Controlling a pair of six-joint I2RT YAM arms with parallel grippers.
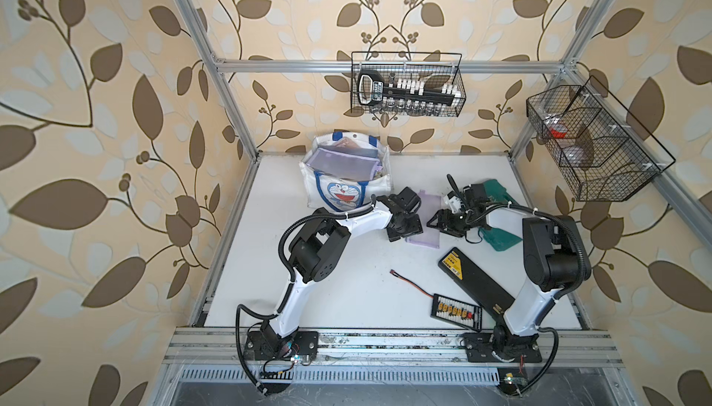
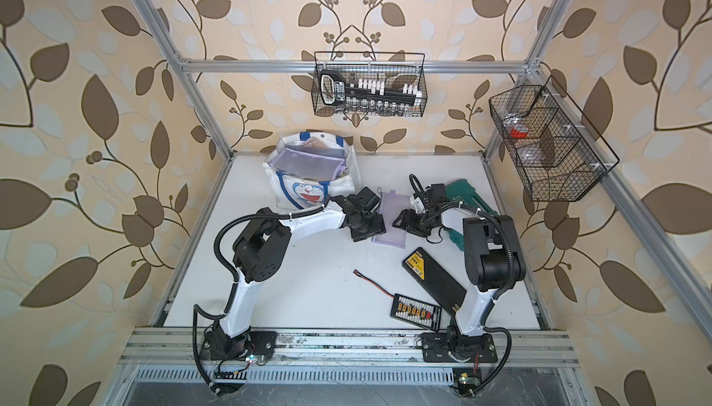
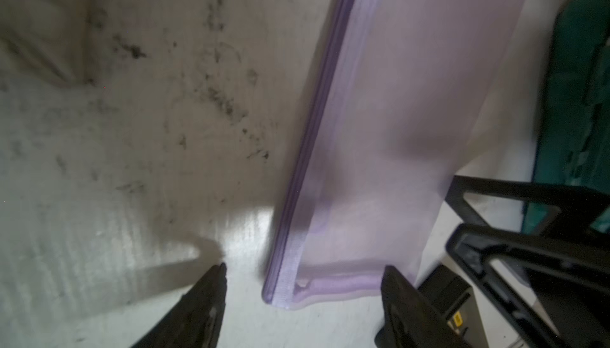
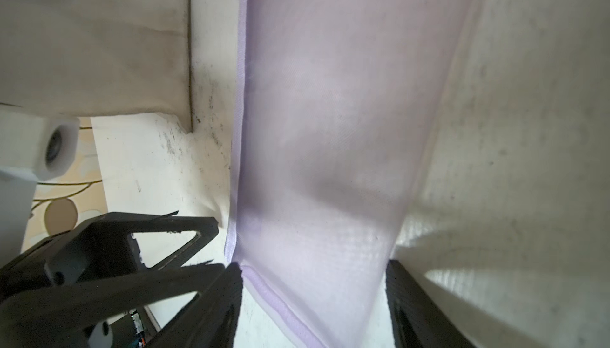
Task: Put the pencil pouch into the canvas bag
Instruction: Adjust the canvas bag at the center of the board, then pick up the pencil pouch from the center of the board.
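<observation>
Your sheer lilac zippered pencil pouch (image 1: pixel 430 203) lay flat on the white tabletop (image 1: pixel 346 269), beside the white boxy canvas bag (image 1: pixel 316 192) with blue handles, not inside it. Your left gripper (image 3: pixel 305 267) stood open astride a pouch corner. Your right gripper (image 4: pixel 313 263) was open too, with a finger on either side of the pouch's end.

A: What's around the long black case with the yellow label (image 1: pixel 474 277)?
B: Black connector board (image 1: pixel 456 311) just beside it, 1 thin red-tipped cable (image 1: pixel 414 286) near, green plastic tool case (image 1: pixel 498 189) beyond its labelled end.
</observation>
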